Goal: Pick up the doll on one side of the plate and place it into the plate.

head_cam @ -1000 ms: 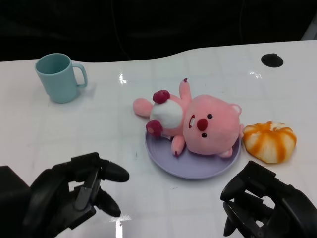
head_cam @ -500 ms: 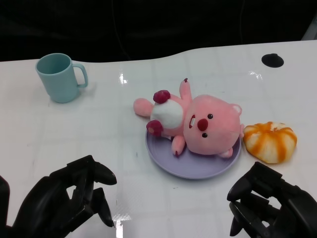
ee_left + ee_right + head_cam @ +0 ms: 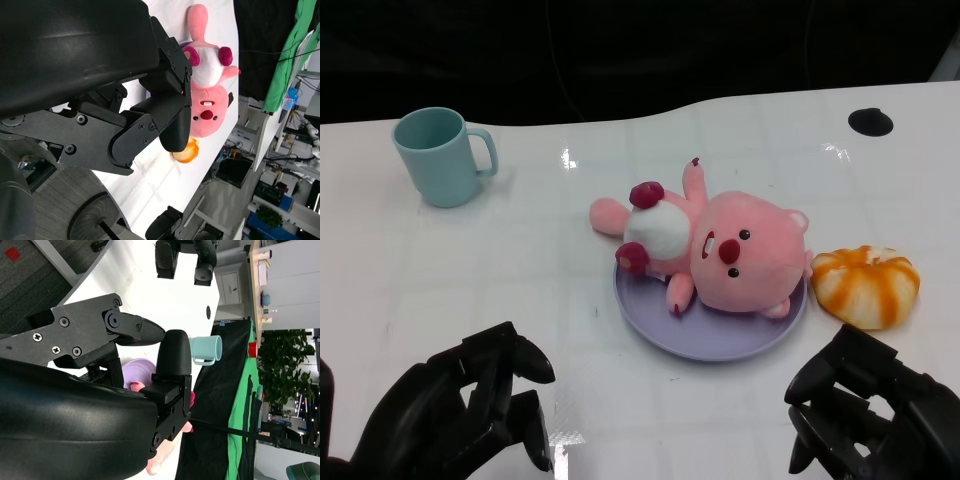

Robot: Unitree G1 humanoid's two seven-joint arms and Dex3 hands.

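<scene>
The pink doll (image 3: 715, 245) lies on its back with head and body on the lilac plate (image 3: 720, 342); its pink tail sticks out past the plate's left rim. In the left wrist view the doll (image 3: 207, 97) shows beyond the fingers. My left hand (image 3: 460, 420) hovers at the near left, well short of the plate, fingers loosely bent and holding nothing. At the near right my right hand (image 3: 865, 420) is also empty, just in front of the plate's right side. The right wrist view shows a bit of the plate (image 3: 134, 374) behind the hand.
A teal mug (image 3: 442, 156) stands at the far left, also visible as the mug (image 3: 205, 350) in the right wrist view. An orange-and-white plush (image 3: 866, 285) lies against the plate's right side. A black round spot (image 3: 869, 121) marks the far right of the white table.
The left hand has shifted a little toward the near left, and its fingers have bent in more. The doll and plate have not moved.
</scene>
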